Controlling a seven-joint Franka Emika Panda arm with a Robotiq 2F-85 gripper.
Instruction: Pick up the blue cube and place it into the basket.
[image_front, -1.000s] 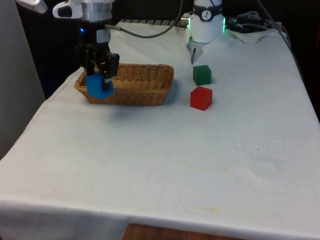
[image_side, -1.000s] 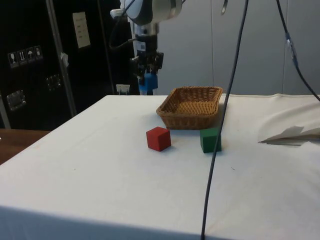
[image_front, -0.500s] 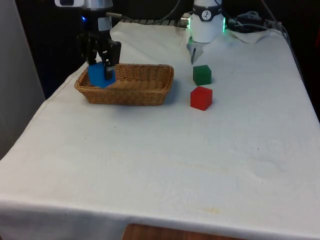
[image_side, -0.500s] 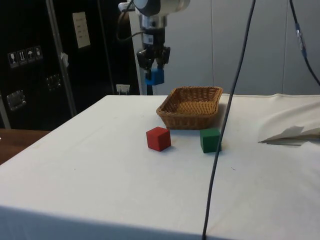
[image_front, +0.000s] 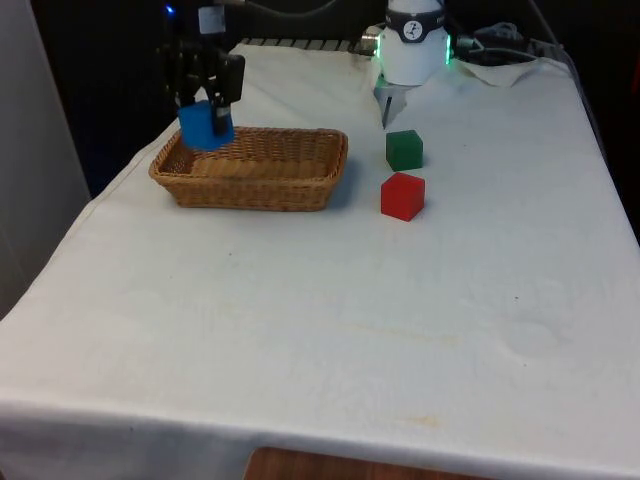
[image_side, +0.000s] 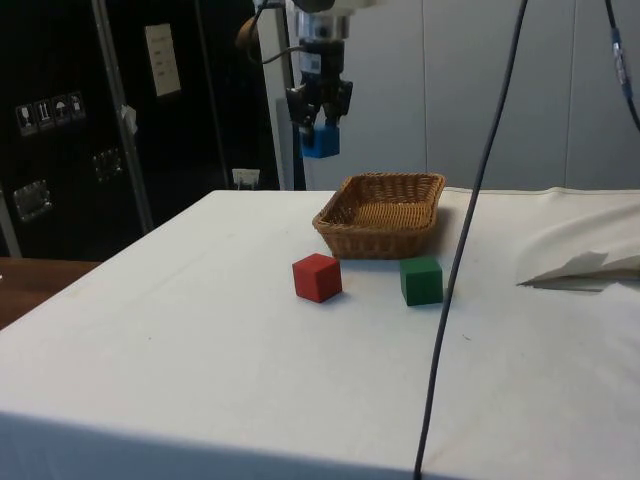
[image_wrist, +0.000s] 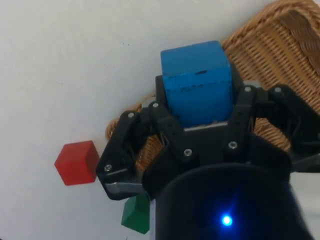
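My gripper (image_front: 206, 110) is shut on the blue cube (image_front: 205, 124) and holds it in the air. The cube hangs above the end of the wicker basket (image_front: 290, 160) at the front view's left. From the side, the blue cube (image_side: 320, 143) and gripper (image_side: 319, 128) are well above the table, just off the far-left corner of the basket (image_side: 383, 228). In the wrist view the blue cube (image_wrist: 196, 83) sits between the black fingers (image_wrist: 165, 127), with the basket (image_wrist: 280, 45) below it.
A green cube (image_front: 404, 149) and a red cube (image_front: 402, 195) stand on the cloth past the basket's other end. They show from the side as a red cube (image_side: 317, 277) and a green cube (image_side: 421, 280) in front of the basket. A black cable (image_side: 470, 230) hangs across the side view.
The gripper has lifted the blue cube higher and moved it a little sideways at the basket's outer end.
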